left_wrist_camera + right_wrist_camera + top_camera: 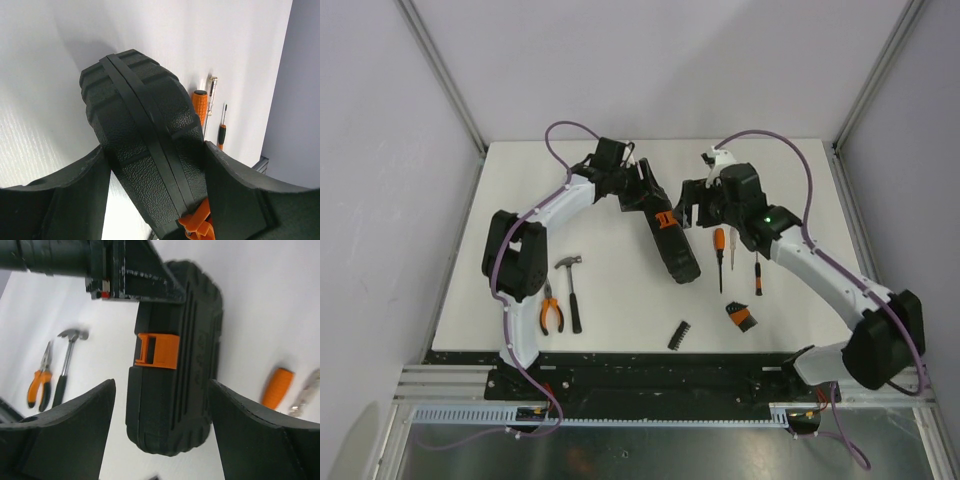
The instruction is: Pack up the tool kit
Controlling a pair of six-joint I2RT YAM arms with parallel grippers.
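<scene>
From where I stand, the counter (520, 180) carries one black case (672, 245), one hammer (572, 290), one pliers (551, 312), one thick orange-handled screwdriver (719, 250) plus two thin screwdrivers (757, 273), making three, one black bit strip (679, 335) and one black-and-orange bit holder (740, 317).

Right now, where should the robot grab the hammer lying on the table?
Probably the hammer by the middle of its black handle, coming straight down with fingers across it. It lies flat, the handle is long and thin, and the pliers sit close on its left.
</scene>
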